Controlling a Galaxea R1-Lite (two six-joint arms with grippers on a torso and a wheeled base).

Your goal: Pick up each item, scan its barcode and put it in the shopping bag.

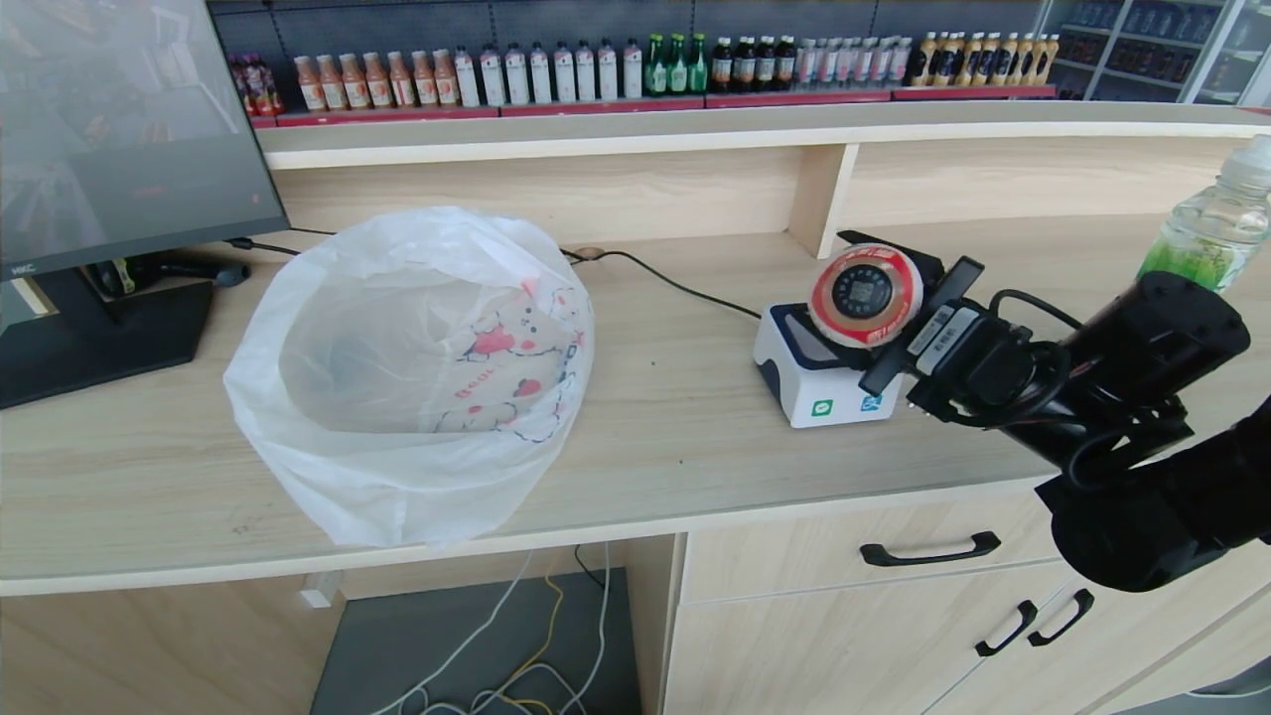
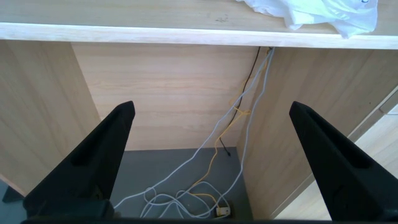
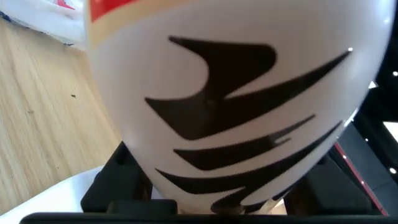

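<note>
The monitor (image 1: 129, 129) runs out of the frame at upper left, its top and left side cut off. At the right edge a green-labelled bottle (image 1: 1211, 228) shows only in part. The round tub (image 1: 866, 295) in my right gripper (image 1: 862, 316) hides the top of the scanner (image 1: 824, 392) and most of one finger. On the shopping bag (image 1: 397, 417), left of centre, I see a pink-printed pattern. The shelf bottles (image 1: 616, 70) along the top are too small to identify.
</note>
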